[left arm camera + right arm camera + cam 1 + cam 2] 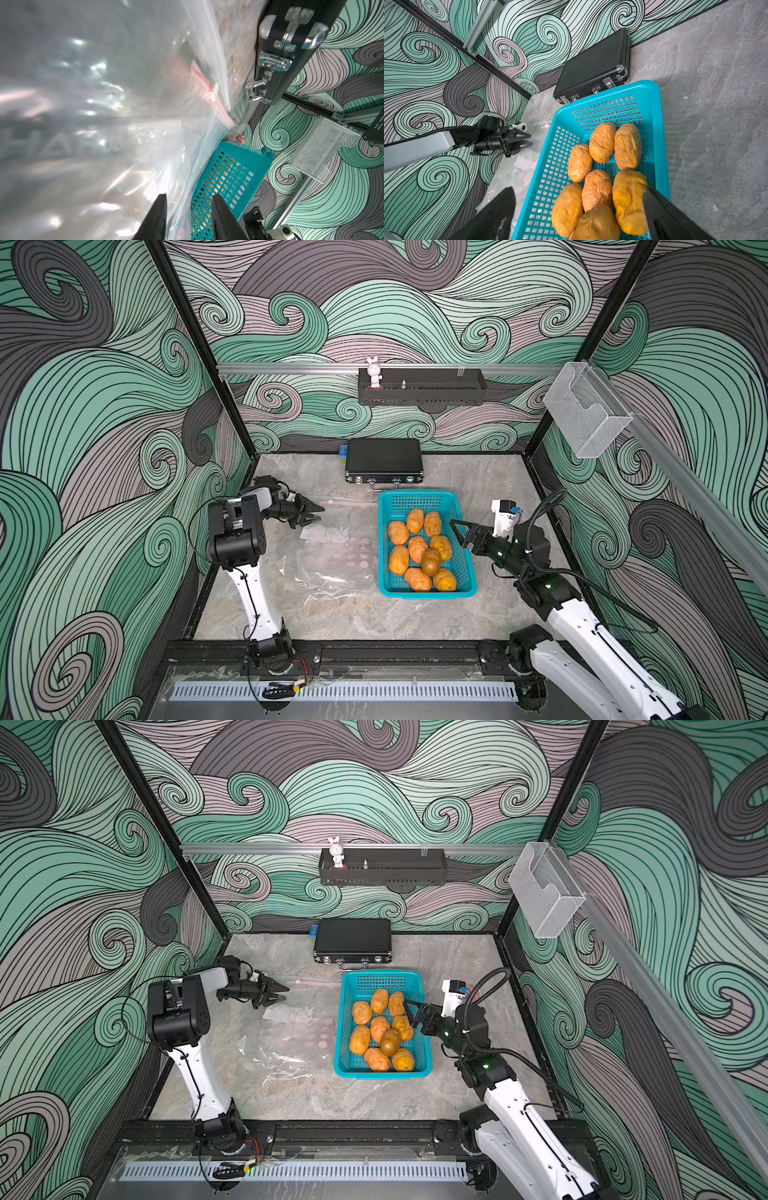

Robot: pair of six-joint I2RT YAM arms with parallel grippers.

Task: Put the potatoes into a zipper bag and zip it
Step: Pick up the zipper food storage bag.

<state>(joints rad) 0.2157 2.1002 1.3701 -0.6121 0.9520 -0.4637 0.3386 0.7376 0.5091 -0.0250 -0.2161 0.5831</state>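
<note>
Several orange-tan potatoes [417, 549] [380, 1029] [602, 143], one darker brown [431, 564], lie in a teal basket [419, 493] [380, 973] [610, 87]. Left of it the clear zipper bag [328, 564] [286, 1048] [104, 124] with pink dots lies on the table. Its pink zip strip and white slider [214, 93] show in the left wrist view. My left gripper [321, 515] [286, 993] [189, 195] [531, 140] is at the bag's far corner, jaws apart with bag film running between them. My right gripper [457, 531] [409, 1011] [579, 189] hangs wide open over the basket's right side, holding nothing.
A black case [384, 460] [593, 68] lies just behind the basket by the back wall. A black shelf [422, 389] with a rabbit figure hangs on the back rail. A clear holder [586, 414] sticks out from the right wall.
</note>
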